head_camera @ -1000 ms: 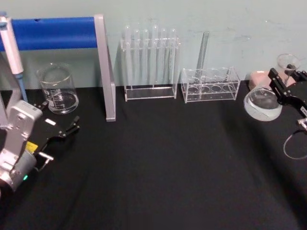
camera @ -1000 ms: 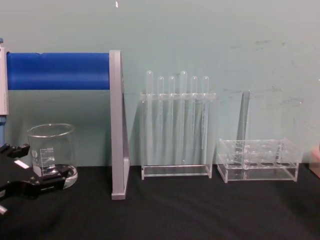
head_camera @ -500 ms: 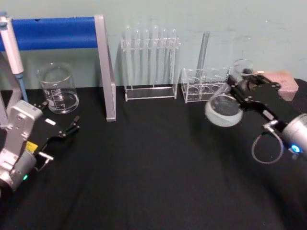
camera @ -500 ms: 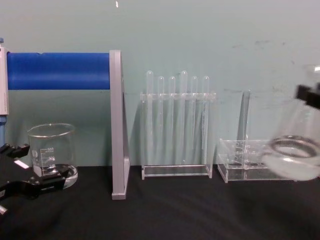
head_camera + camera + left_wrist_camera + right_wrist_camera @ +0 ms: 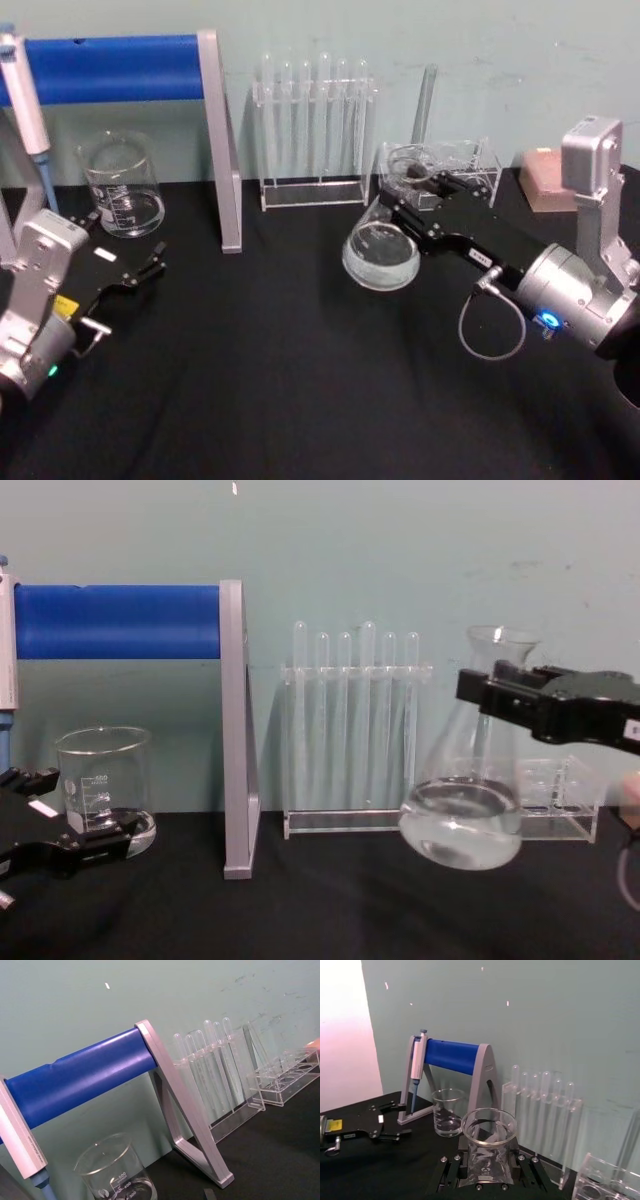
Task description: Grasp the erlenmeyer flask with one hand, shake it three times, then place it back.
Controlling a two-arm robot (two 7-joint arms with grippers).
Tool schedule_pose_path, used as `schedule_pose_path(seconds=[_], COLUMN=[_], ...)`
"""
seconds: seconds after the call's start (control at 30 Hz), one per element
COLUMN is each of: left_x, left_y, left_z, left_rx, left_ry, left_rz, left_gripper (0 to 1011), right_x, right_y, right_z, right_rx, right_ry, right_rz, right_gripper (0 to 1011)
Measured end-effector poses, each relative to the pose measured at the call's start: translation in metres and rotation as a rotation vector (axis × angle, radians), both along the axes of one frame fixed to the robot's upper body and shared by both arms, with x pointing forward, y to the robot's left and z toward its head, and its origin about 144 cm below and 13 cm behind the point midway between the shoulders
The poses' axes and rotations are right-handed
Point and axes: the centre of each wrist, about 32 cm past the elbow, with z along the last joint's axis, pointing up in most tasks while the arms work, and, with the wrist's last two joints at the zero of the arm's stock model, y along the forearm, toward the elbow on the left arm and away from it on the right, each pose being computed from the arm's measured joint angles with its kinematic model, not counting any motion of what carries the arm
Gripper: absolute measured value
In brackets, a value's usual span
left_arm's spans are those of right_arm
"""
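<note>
- Swinging leftward across the table [image 5: 300,380], the right gripper [image 5: 408,200] has carried the erlenmeyer flask [image 5: 381,255] from the far right edge, where it was 1 second ago, to just in front of the low acrylic rack [image 5: 470,165].
- In the chest view the flask [image 5: 460,820] hangs clear of the table and tilted, with its base swung towards the tall test tube rack [image 5: 355,730] and its flared rim higher and further right.
- The right gripper [image 5: 500,695] has its fingers closed narrowly on the flask's neck just under the rim. The right wrist view shows the neck [image 5: 489,1145] seated between the jaws.
- There looks to be some clear liquid pooled in the wide base, though I can't be sure.
- A sweep that large in so short a time reads as a shake stroke under way, not a placing move. How many of the 3 shakes are done I can't tell.
- Setting the flask back down is still to come.
- The left gripper [image 5: 128,243] has stayed parked near the beaker [image 5: 120,185], with its fingers apart and holding nothing.
</note>
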Motion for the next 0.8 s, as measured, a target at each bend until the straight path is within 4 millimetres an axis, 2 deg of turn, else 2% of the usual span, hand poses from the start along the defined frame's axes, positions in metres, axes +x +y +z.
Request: schedule_pose_path(seconds=[0.8], left_x=[0.0000], left_y=[0.0000], left_z=[0.0000], left_rx=[0.000], left_ry=[0.000], left_rz=[0.000], left_gripper=[1001], right_x=[0.0036], right_y=[-0.0004], right_z=[-0.0003], right_rx=[-0.013], right_ry=[0.003], right_rz=[0.014], right_gripper=[448])
